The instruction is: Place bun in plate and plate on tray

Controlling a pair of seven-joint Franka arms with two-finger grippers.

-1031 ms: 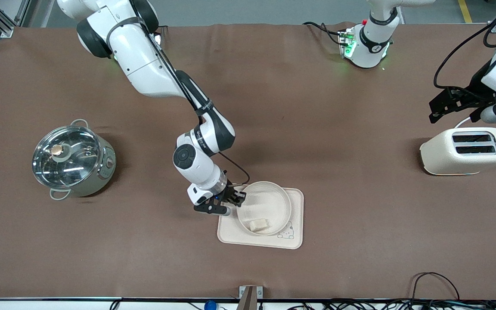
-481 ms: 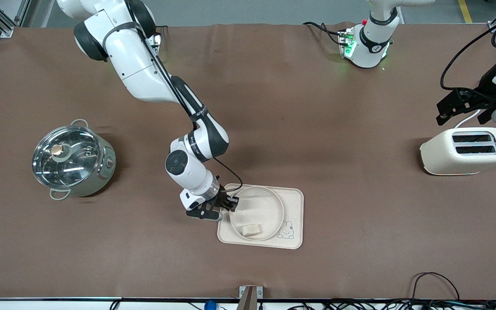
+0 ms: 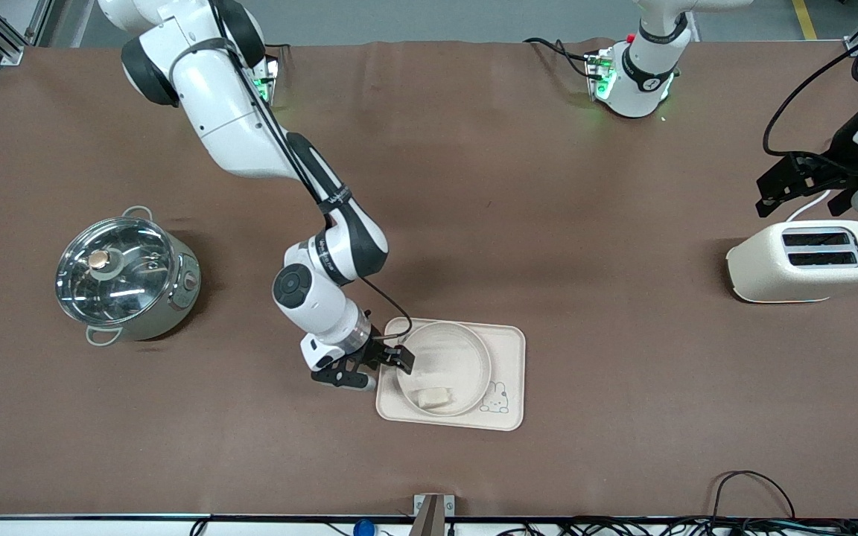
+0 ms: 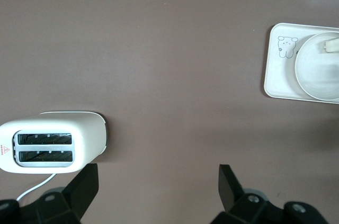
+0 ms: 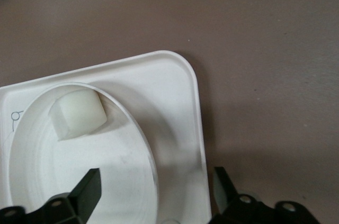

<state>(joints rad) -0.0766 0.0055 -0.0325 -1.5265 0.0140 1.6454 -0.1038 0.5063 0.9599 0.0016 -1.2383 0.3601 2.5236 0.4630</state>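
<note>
The cream rectangular tray point(image 3: 507, 372) with a bunny drawing lies on the brown table, nearer the front camera. The round cream plate point(image 3: 455, 350) rests on it. The pale bun point(image 3: 433, 397) lies in the plate at its near rim. My right gripper point(image 3: 390, 359) is open, its fingers straddling the plate's rim at the tray's end toward the right arm. The right wrist view shows the bun point(image 5: 77, 113), the plate point(image 5: 79, 176) and the tray point(image 5: 175, 107). My left gripper point(image 3: 801, 186) is open over the table by the toaster. The left wrist view shows the tray point(image 4: 278, 73) and the plate point(image 4: 317, 73).
A cream toaster point(image 3: 805, 260) stands at the left arm's end, also in the left wrist view point(image 4: 50, 142). A steel pot with a glass lid point(image 3: 125, 277) stands at the right arm's end. Cables point(image 3: 749, 491) lie along the front edge.
The plate with the bun came down and now rests flat on the tray. My right gripper opened and drew back toward the right arm's end. My left arm shifted slightly, then held still.
</note>
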